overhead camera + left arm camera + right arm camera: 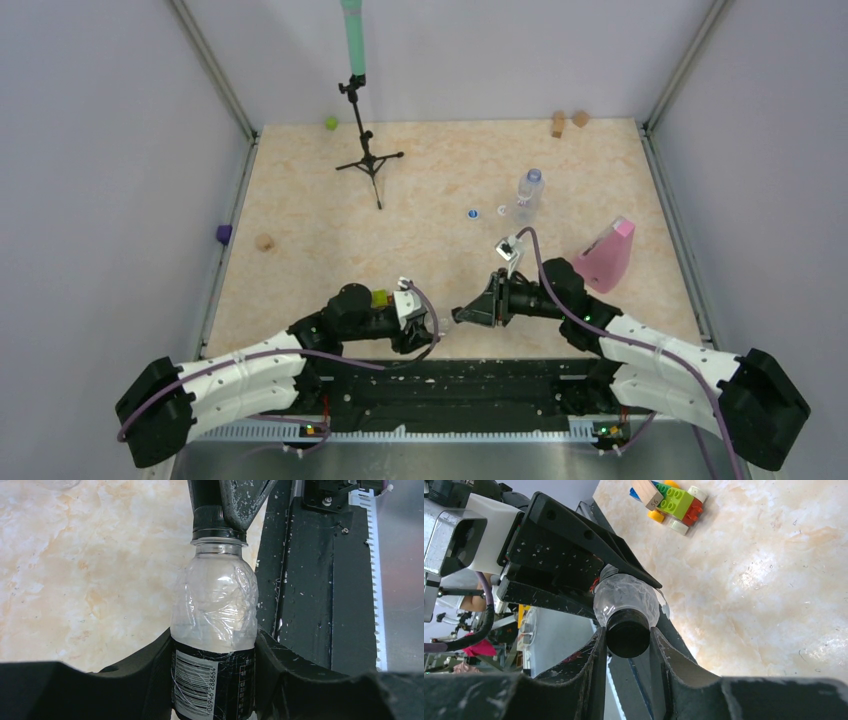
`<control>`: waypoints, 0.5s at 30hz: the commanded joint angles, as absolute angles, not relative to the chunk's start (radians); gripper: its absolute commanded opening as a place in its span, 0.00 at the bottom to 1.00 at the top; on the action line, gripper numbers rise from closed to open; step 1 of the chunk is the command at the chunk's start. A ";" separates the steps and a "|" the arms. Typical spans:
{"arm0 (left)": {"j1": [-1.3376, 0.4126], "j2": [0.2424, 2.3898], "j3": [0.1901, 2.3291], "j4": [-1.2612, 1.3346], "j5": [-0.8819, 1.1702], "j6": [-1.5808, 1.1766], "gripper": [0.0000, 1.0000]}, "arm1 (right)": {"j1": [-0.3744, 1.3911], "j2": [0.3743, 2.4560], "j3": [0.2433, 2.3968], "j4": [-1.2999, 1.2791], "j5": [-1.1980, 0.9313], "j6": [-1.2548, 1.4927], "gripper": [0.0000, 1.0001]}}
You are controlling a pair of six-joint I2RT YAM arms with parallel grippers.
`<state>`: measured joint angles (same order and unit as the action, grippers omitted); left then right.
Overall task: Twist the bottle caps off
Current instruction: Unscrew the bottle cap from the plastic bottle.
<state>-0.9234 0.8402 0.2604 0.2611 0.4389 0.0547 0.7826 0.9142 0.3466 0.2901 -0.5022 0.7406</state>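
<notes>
At the near edge of the worktop [300, 220], a bottle [215, 605] is clamped round its body by the left claw [214, 647], and its black cap [210, 519], not yet off, is pinched in the closed right claw [628, 642]. Farther out, towards the right edge, a blue cap [473, 213] and a white cap [502, 211] lie loose beside a second bottle [528, 190]; whether that one is capped cannot be told. At least one cap is judged outstanding.

The held bottle [215, 610] runs off the left wrist view at 6 o'clock, the right gripper [222, 505] half hiding its black cap [207, 519]. 2 specks [473, 213] at the standing bottle's [529, 190] 8 o'clock are too small to name.
</notes>
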 commanded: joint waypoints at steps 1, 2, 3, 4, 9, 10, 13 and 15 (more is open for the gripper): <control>-0.930 0.832 0.284 0.328 0.461 0.037 0.03 | 0.773 0.915 0.346 0.361 -0.519 0.720 0.11; -0.930 0.831 0.288 0.317 0.447 0.032 0.03 | 0.773 0.912 0.344 0.361 -0.524 0.712 0.08; -0.930 0.827 0.294 0.313 0.427 0.019 0.01 | 0.773 0.912 0.344 0.362 -0.534 0.699 0.04; -0.930 0.823 0.301 0.308 0.410 0.015 0.00 | 0.773 0.911 0.343 0.361 -0.546 0.688 0.01; -0.930 0.779 0.318 0.289 0.328 -0.044 0.00 | 0.773 0.900 0.346 0.321 -0.587 0.614 0.00; -0.930 0.771 0.307 0.308 0.354 -0.027 0.00 | 0.774 0.894 0.346 0.309 -0.578 0.603 0.00; -0.930 0.755 0.268 0.380 0.369 -0.024 0.00 | 0.773 0.890 0.344 0.296 -0.558 0.576 0.00; -0.930 0.749 0.264 0.377 0.354 -0.026 0.01 | 0.773 0.893 0.340 0.306 -0.560 0.563 0.00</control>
